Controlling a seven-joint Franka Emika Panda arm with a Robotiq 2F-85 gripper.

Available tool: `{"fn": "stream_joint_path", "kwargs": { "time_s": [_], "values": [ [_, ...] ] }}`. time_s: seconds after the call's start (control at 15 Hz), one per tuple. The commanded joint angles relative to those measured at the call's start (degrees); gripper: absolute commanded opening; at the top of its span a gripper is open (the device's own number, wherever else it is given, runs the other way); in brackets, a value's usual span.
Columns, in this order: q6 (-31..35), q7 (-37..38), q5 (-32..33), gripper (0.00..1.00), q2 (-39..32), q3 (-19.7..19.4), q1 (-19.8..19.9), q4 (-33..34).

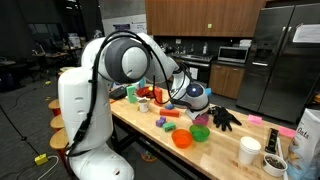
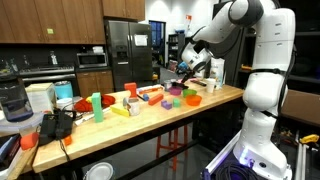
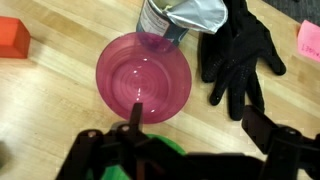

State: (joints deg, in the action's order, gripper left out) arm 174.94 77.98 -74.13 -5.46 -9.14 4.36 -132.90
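Observation:
My gripper (image 3: 200,125) hangs open over the wooden table (image 3: 60,100), with nothing between its fingers. One dark fingertip (image 3: 136,115) overlaps the near rim of a pink bowl (image 3: 143,75); the other fingertip (image 3: 270,128) sits just below a black glove (image 3: 238,50). A metal can with a silver foil lid (image 3: 175,18) stands behind the bowl. Something green (image 3: 150,152) shows under the gripper body. In both exterior views the gripper (image 1: 188,97) (image 2: 190,72) hovers above the cluttered tabletop, near the pink bowl (image 1: 200,132) and an orange bowl (image 1: 182,139).
An orange block (image 3: 13,36) lies at the far left of the wrist view and a pink piece (image 3: 309,40) at the right edge. Cups (image 1: 249,150) and a blue bag (image 1: 305,135) stand at one end of the table, and a green cup (image 2: 96,100) and coloured blocks (image 2: 130,100) further along.

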Motion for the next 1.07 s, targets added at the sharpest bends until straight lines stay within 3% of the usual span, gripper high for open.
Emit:
{"fn": "stream_joint_path", "kwargs": {
  "time_s": [0.0,0.4,1.0],
  "values": [
    [-5.9,-11.9,-7.3,1.00,-3.9,-0.8,3.3,5.9],
    [-15.0,-22.5,-11.6,1.00,-10.9,-1.8,7.9,11.9],
    [-17.6,-23.7,-11.2,1.00,-14.2,-2.0,8.6,14.2]
  ]
}}
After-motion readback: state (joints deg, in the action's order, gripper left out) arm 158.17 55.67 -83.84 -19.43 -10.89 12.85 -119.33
